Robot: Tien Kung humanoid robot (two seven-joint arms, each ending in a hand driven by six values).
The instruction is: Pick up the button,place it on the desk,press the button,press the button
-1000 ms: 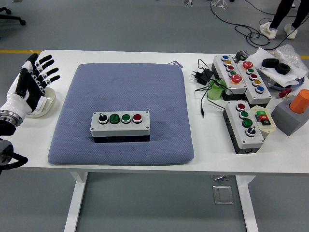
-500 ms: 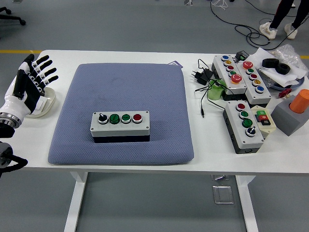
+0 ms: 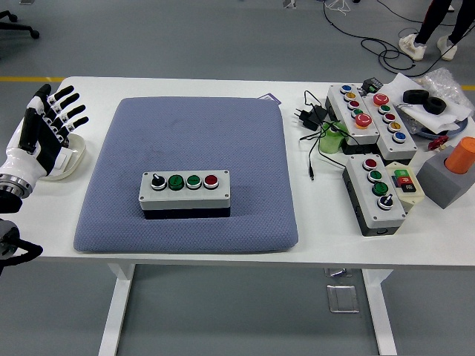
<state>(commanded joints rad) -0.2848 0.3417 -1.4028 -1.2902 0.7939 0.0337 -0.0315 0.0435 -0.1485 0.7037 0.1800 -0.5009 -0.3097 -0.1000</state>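
We see our left hand (image 3: 43, 130), fingers spread wide and empty, holding still at nine o'clock, away from the button box (image 3: 185, 191) resting on the blue mat (image 3: 193, 133), so no press looks imminent.

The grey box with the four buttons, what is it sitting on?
The button box sits on the blue-grey pad, which lies on the white table. The pad under the box, and the table under the pad, are covered.

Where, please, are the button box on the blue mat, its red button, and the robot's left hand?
button box (image 3: 185, 199), head view, front wall.
red button (image 3: 211, 180), head view, cap centre.
left hand (image 3: 41, 132), head view, palm.
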